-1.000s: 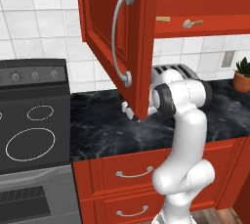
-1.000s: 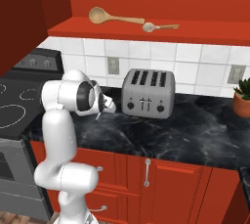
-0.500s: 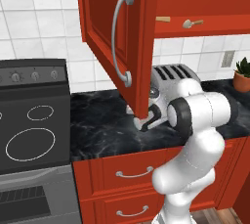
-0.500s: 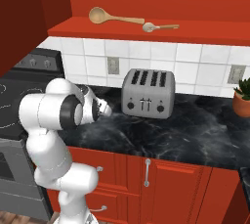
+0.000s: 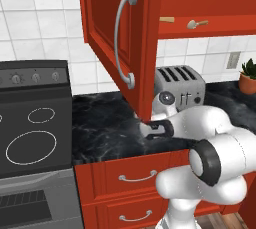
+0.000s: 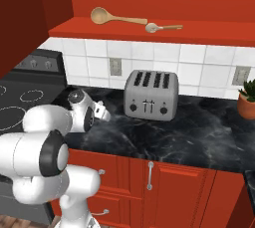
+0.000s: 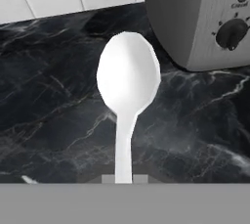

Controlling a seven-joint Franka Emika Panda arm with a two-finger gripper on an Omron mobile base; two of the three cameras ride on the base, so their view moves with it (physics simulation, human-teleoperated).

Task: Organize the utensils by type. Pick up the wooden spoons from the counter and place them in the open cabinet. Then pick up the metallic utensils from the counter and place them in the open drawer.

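gripper [image 7: 124, 179] clamped tight on white spoon [image 7: 128, 83] handle | spoon above black marble counter [image 7: 53, 120] | beside toaster [image 7: 205, 17]

You had flat, even rendered light in all three views, bright and without glare. The black worktop [image 6: 199, 137] showed only a soft sheen, and the toaster [image 6: 151, 94] cast a faint shadow. The white spoon [image 7: 128, 83] looked washed out, nearly shadeless. Edges were slightly soft and pixelated.
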